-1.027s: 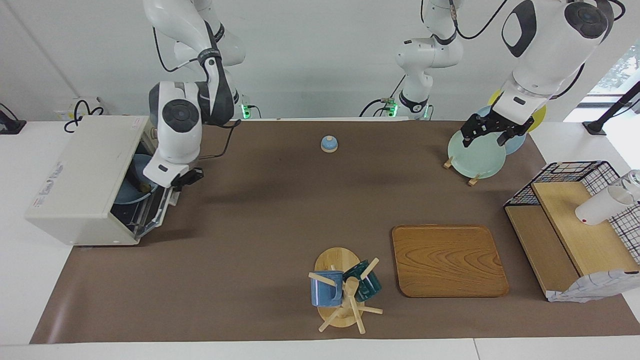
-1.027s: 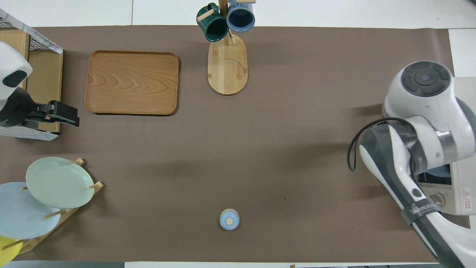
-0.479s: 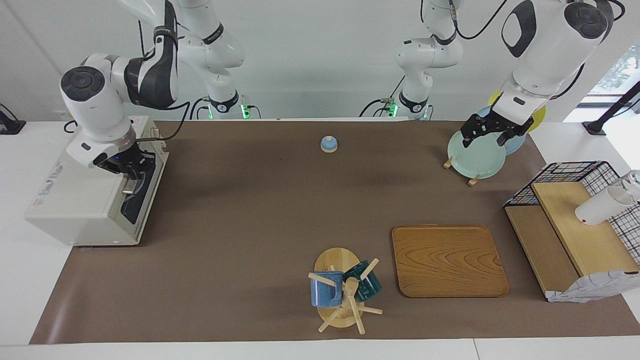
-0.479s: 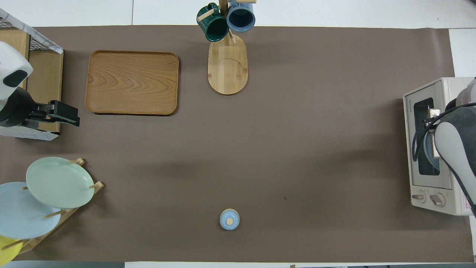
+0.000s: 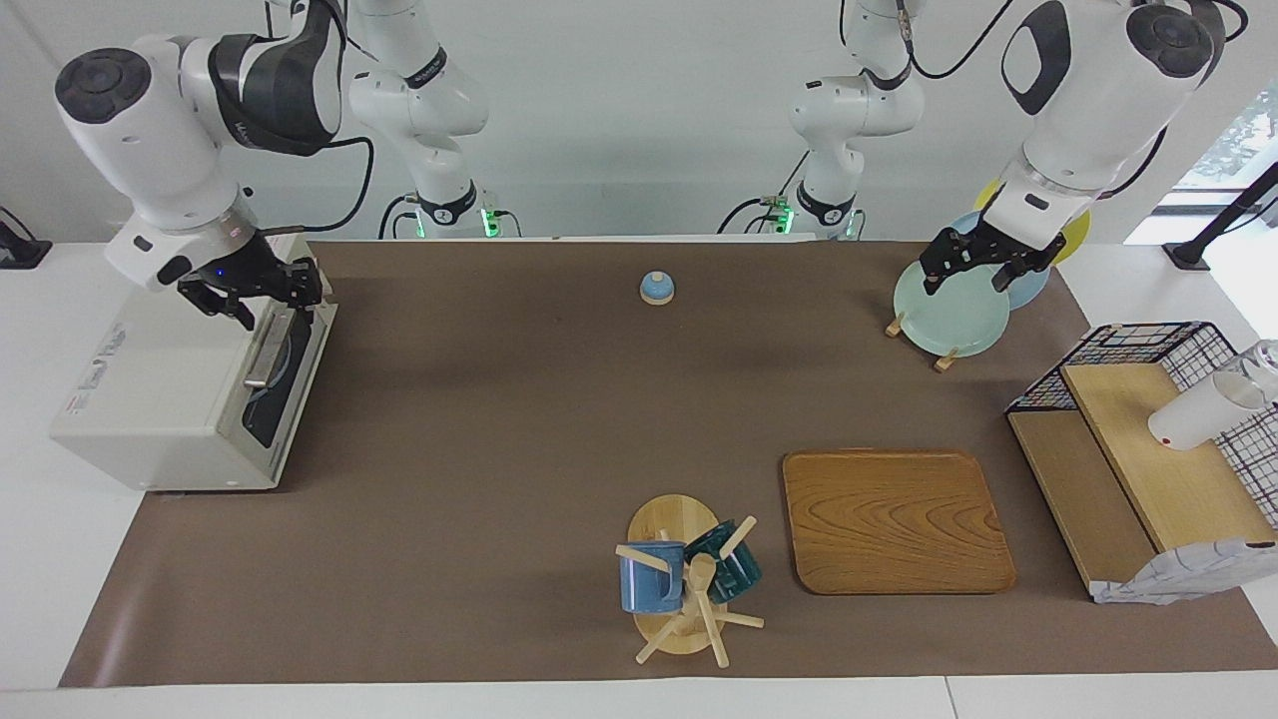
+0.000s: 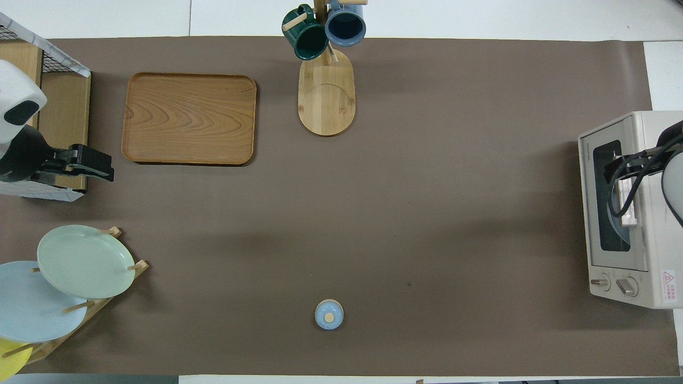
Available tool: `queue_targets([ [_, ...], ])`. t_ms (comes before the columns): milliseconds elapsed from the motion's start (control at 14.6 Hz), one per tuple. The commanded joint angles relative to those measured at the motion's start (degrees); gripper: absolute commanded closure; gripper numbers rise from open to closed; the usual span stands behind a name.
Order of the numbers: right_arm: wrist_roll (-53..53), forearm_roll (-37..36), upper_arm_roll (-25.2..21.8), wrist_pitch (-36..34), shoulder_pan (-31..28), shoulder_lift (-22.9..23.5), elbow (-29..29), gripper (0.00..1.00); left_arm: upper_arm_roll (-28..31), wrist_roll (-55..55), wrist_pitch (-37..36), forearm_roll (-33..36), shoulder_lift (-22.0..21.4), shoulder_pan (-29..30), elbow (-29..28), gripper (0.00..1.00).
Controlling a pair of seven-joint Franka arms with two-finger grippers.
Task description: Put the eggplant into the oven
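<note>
Right end effector (image 5: 262,292) hovers over one closed oven (image 5: 180,384).

Lighting: bright, even, diffuse, from overhead; you get daylight as well from a window (image 5: 1233,140) at the left arm's end. Shadows: soft, broad arm shadows on the brown mat (image 5: 559,419); a short, sharper one beside the wooden tray (image 6: 189,118). Glare: a faint sheen on the mat's edge by the oven (image 5: 175,399); its glass door reads dark. Focus: sharp throughout both views.
</note>
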Motion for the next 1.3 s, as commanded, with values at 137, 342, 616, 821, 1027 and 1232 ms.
queue_targets([
  [137, -0.20, 1.39, 0.09, -0.65, -0.27, -0.61, -0.21, 0.00, -0.26, 0.76, -0.83, -0.07, -0.31, 0.65, -0.03, 0.00],
  [342, -0.29, 1.39, 0.09, -1.08, 0.69, -1.67, -0.56, 0.00, -0.26, 0.76, -0.83, -0.07, -0.31, 0.65, -0.03, 0.00],
  [616, 0.06, 1.82, -7.54, -6.80, 8.42, -2.02, 2.87, 0.00, -0.26, 0.76, -0.83, -0.07, -0.31, 0.65, -0.03, 0.00],
  [821, 4.79, 1.91, -8.96, -5.05, 10.54, -3.51, 1.29, 0.00, -0.26, 0.76, -0.83, -0.07, -0.31, 0.65, -0.03, 0.00],
  [1027, 5.16, 2.09, -8.96, -4.78, 10.45, -3.87, 0.67, 0.00, -0.26, 0.76, -0.83, -0.07, -0.31, 0.74, -0.03, 0.00],
  [1232, 8.31, 2.18, -8.08, -4.43, 9.13, -3.96, 0.58, 0.00, -0.26, 0.76, -0.83, -0.07, -0.31, 0.65, -0.03, 0.00],
])
